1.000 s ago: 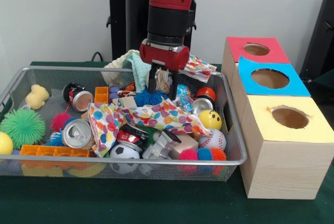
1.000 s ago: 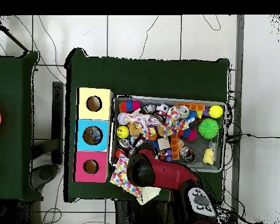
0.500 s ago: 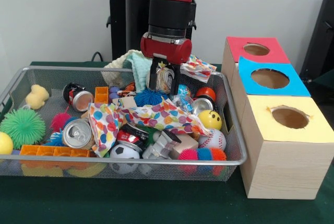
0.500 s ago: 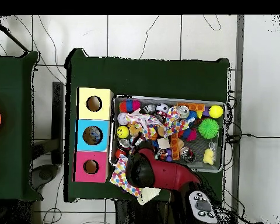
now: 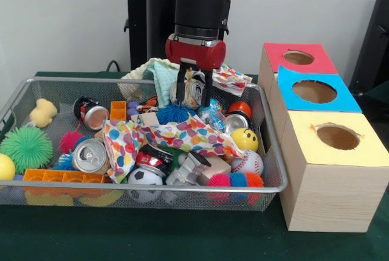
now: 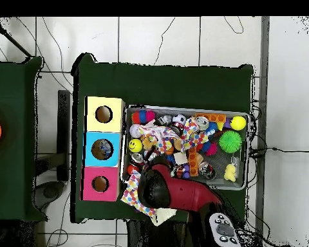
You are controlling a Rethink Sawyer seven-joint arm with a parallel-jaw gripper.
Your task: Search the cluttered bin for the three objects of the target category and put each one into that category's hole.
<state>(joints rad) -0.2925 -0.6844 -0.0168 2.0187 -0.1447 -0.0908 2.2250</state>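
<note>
My gripper point(image 5: 194, 101) hangs over the back of the wire bin point(image 5: 152, 187), open around a silver printed can point(image 5: 193, 90) still lying in the clutter. More cans lie in the bin: one at the front left point(image 5: 91, 155), one at the back left point(image 5: 95, 115), one at the right point(image 5: 234, 121). Beside the bin stand three boxes with holes on top: red point(image 5: 298, 58), blue point(image 5: 314, 92) and yellow point(image 5: 337, 136). In the overhead view the red arm point(image 6: 163, 190) covers the gripper and the can.
The bin is packed with balls, spiky toys, orange bricks point(image 5: 64, 176) and spotted cloths point(image 5: 182, 133). A green cloth point(image 5: 159, 75) and another spotted cloth point(image 5: 231, 80) hang over the back rim near the gripper. The boxes point(image 6: 103, 149) sit close against the bin.
The gripper has risen a little out of the clutter and shifted slightly toward the boxes. The bin's contents have not moved.
</note>
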